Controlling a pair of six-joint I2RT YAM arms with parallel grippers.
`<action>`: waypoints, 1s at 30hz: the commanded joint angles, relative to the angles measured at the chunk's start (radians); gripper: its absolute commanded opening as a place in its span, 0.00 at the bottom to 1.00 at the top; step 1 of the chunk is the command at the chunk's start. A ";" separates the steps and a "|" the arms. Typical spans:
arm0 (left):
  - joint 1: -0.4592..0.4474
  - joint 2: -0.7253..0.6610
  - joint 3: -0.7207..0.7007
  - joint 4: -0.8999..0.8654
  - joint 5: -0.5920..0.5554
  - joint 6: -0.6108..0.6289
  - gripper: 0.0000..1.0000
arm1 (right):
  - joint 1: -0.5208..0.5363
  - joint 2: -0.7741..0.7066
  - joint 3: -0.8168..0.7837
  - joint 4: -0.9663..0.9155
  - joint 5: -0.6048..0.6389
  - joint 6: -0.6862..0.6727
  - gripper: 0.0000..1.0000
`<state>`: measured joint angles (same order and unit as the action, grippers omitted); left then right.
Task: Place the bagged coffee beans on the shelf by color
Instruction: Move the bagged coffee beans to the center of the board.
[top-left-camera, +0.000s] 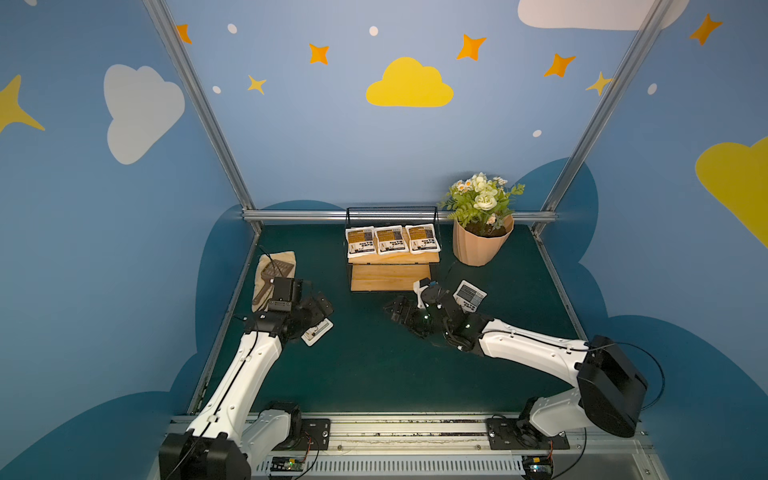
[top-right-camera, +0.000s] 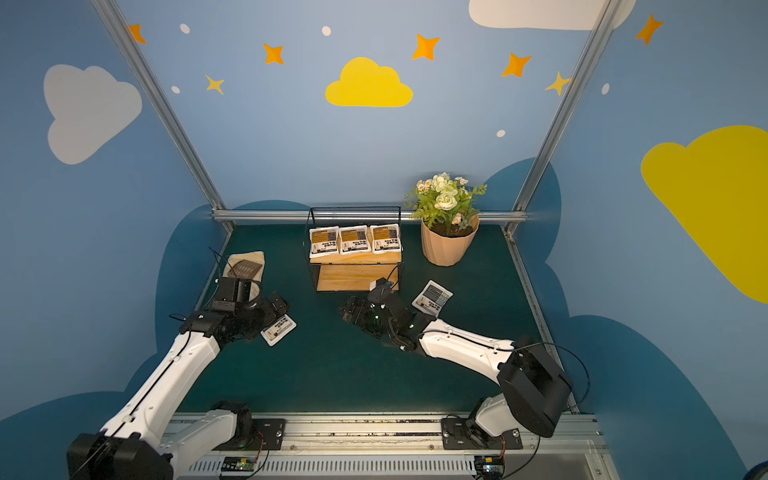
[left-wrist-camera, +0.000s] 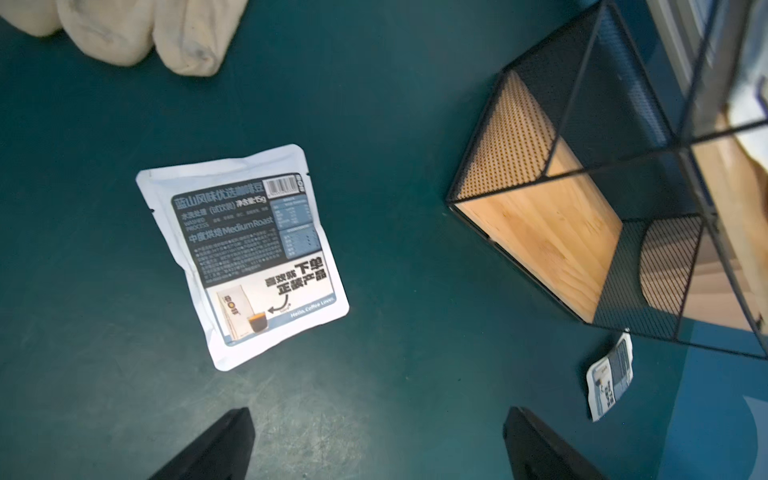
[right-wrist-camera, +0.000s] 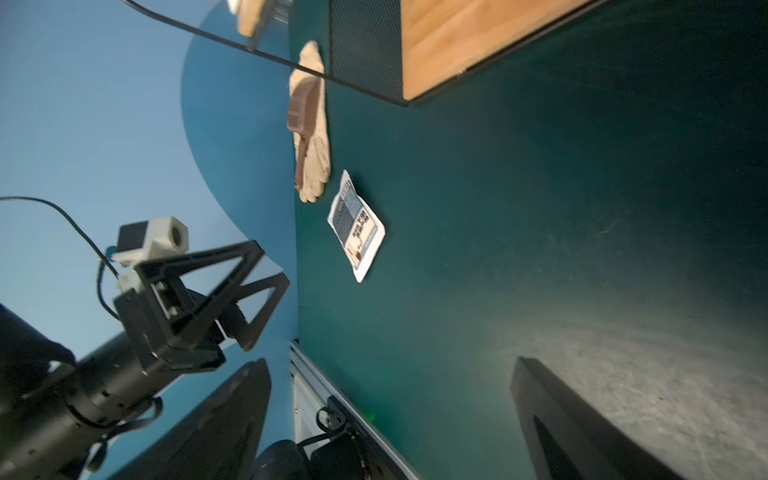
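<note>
Left gripper (left-wrist-camera: 378, 415) and right gripper (right-wrist-camera: 390, 365) are held spread, empty. 3 yellow-brown bags (top-left-camera: 390, 240) are lined on the top board of the shelf (top-left-camera: 388, 276); nearer grey-blue bag (top-left-camera: 319, 332) is seen at its 7 o'clock, farther grey-blue bag (top-left-camera: 469, 294) at 4 o'clock.

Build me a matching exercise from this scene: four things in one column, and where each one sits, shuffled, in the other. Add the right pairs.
Things
1. yellow-label bags
2. grey-blue bag
3. brown scoop
4. flower pot

Places
A. on the cream glove
B. standing on the green mat beside the shelf
C. lying flat on the mat, off the shelf
D. in a row on the upper board

Pairs: 1-D, 2-C, 3-A, 4-B
</note>
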<state>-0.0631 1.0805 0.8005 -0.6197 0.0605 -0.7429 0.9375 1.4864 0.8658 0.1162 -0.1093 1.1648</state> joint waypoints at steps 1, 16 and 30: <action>0.043 0.089 0.028 0.058 0.023 0.038 1.00 | 0.013 0.052 -0.024 0.079 -0.052 -0.026 0.95; 0.199 0.550 0.262 0.061 -0.012 0.163 1.00 | 0.040 0.126 -0.127 0.258 -0.104 0.041 0.94; 0.193 0.685 0.273 0.121 0.051 0.215 1.00 | 0.016 0.044 -0.214 0.263 -0.085 0.044 0.94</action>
<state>0.1398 1.7836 1.1049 -0.5175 0.0723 -0.5415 0.9630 1.5631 0.6758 0.3664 -0.2005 1.2091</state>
